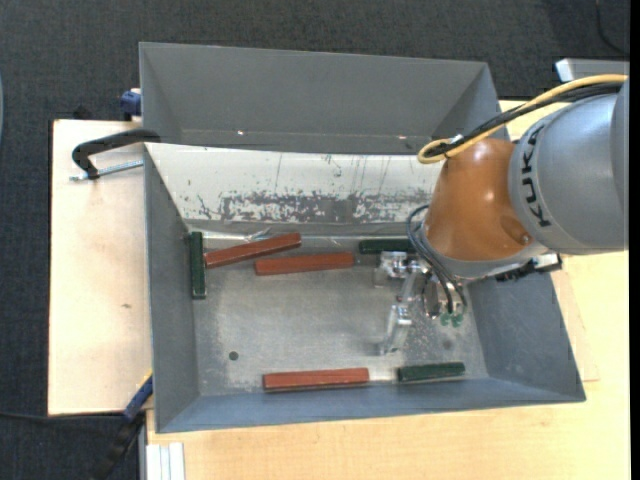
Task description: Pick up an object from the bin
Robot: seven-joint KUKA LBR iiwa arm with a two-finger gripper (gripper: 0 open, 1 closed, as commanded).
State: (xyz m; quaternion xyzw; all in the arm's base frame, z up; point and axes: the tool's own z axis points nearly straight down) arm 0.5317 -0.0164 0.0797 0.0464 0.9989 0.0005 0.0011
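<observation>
Pincer (393,340) low in the bin (172,308), right of middle; open or closed, I cannot tell.
Three dark green bars and three red-brown bars. Front green bar (431,372) lies just beside the pincer toward the front wall, front red-brown bar (315,379) left of it. Back green bar (384,248) lies behind the pincer; two more red-brown bars (305,263) and the left green bar (197,264) lie farther left.

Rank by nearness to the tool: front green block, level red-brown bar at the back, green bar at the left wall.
1. Front green block, just front-right of the tool.
2. Level red-brown bar, back middle.
3. Green bar, along the left wall.
</observation>
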